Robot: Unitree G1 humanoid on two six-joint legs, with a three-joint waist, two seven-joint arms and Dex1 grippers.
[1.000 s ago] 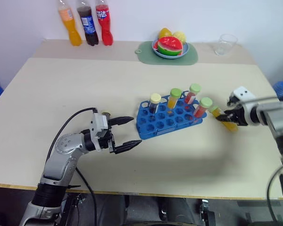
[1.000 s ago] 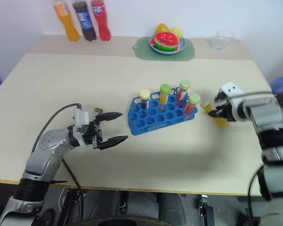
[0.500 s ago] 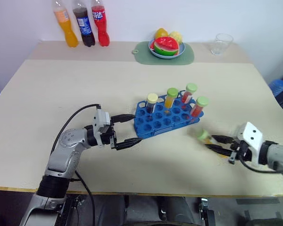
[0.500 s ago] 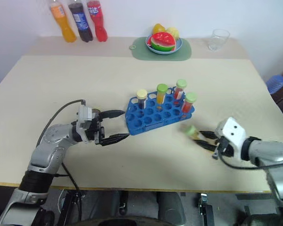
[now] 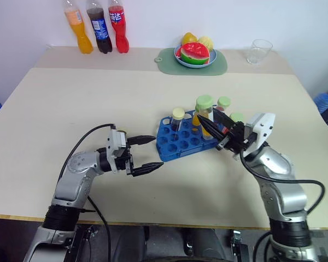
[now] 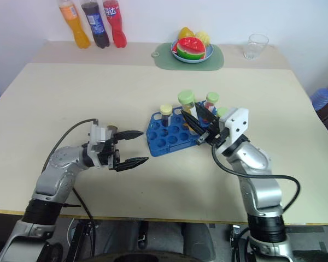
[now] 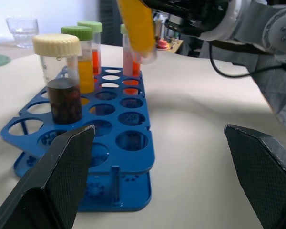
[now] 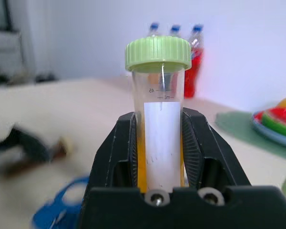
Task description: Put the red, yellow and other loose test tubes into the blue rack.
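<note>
above blue rack (image 5: 192, 143) | yellow tube (image 8: 160, 114) clamped between right pincer (image 5: 209, 124) fingers

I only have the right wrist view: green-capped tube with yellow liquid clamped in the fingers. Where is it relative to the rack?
Observer: The right gripper holds the yellow tube cap-up over the blue rack. The left wrist view shows its bottom above the holes, not inserted.
Operator: How full is the rack?
Observer: Four tubes stand in it: a cream-capped dark tube and three green-capped ones.
Operator: Where's the left arm?
Observer: The left gripper is open at the rack's left end, fingers pointing toward it.
</note>
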